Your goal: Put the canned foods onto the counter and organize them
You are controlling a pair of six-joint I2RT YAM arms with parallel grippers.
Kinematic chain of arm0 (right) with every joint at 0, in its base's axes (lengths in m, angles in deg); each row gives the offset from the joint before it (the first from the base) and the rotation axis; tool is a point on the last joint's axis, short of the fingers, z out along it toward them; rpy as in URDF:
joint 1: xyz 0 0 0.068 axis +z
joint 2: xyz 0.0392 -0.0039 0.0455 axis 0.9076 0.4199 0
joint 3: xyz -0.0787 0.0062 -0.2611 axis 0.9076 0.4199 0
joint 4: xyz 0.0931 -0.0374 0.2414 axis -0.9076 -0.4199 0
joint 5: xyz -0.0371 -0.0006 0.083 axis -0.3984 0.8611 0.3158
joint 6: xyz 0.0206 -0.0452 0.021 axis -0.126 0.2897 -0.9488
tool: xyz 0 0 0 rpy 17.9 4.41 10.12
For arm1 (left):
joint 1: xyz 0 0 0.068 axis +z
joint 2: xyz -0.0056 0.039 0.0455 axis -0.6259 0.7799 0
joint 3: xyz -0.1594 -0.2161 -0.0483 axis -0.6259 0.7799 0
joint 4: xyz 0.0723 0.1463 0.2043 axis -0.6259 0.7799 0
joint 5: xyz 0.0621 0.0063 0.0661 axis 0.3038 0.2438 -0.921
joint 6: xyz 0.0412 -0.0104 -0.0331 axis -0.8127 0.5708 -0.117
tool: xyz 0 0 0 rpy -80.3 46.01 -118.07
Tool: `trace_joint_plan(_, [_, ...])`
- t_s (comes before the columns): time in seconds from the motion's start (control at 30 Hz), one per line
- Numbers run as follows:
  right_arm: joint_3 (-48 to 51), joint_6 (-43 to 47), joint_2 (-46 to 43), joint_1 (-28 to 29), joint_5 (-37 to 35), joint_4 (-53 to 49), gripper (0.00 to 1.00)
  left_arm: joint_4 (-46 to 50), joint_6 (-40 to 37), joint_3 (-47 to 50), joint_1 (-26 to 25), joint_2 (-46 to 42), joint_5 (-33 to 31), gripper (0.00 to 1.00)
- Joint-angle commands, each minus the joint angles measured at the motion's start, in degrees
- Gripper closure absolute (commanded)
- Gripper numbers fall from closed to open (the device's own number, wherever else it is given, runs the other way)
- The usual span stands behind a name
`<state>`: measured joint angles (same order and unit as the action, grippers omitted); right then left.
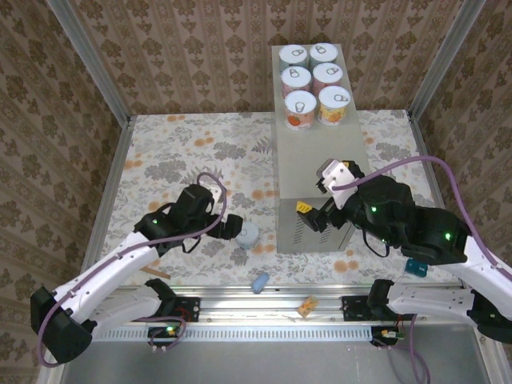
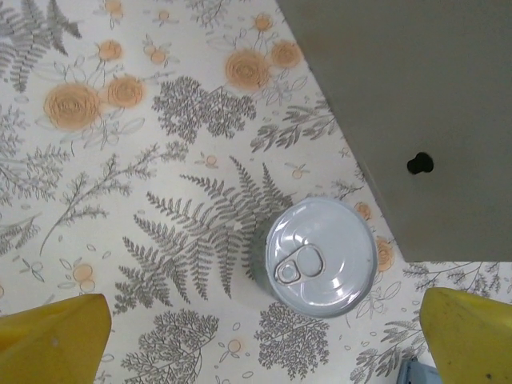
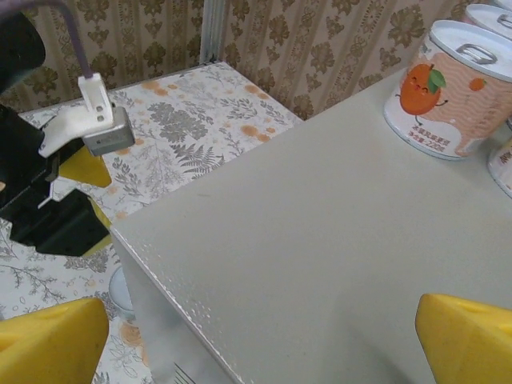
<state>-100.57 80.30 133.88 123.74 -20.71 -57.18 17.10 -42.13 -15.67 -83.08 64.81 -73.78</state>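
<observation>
Above the floral surface (image 2: 120,240), the left end effector (image 2: 260,346) hangs with its jaws fully spread and nothing in its grip. Its yellow fingers (image 2: 52,340) flank a loose can (image 2: 320,256) that stands apart from both of them. The can is upright, long axis vertical, lid up, with the pull-tab ring toward the lower left of the left wrist view. In the top external view the same can (image 1: 247,234) stands just beside the near left corner of the raised grey surface (image 1: 316,164). The side wall of that box is the nearest obstruction.

The right end effector (image 3: 256,342) is likewise spread wide and empty, over the near end of the grey top (image 3: 320,240). An orange-label can (image 3: 444,88) stands upright well ahead of it.

Six cans (image 1: 300,108) stand upright in two columns of three at the far end of the grey top. A blue lump (image 1: 260,282) and a tan block (image 1: 307,305) lie at the near edge of the floral surface.
</observation>
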Motion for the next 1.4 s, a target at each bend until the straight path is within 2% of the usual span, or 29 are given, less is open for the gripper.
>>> trace_joint_plan(0.0, [-1.8,-0.88,1.01,0.5,2.44,1.44,0.0,0.69,3.79,1.94,-1.21,-0.9,-2.59,0.0])
trace_joint_plan(0.23, [-4.43,0.39,4.42,1.71,7.98,-1.22,0.0,0.62,10.37,4.23,-2.11,0.33,-3.48,0.0])
trace_joint_plan(0.57, [-5.2,1.26,7.1,5.42,8.52,-3.91,0.0,1.27,14.98,3.26,-4.59,8.24,-2.96,0.0])
trace_joint_plan(0.83, [-3.69,1.05,6.02,6.21,7.36,-3.54,0.0,-3.97,11.4,1.91,-8.62,14.94,-2.5,0.0])
trace_joint_plan(1.37, [-1.38,0.35,3.58,6.28,4.95,-3.3,0.0,-8.87,5.65,-2.02,-11.32,27.85,-3.52,0.01])
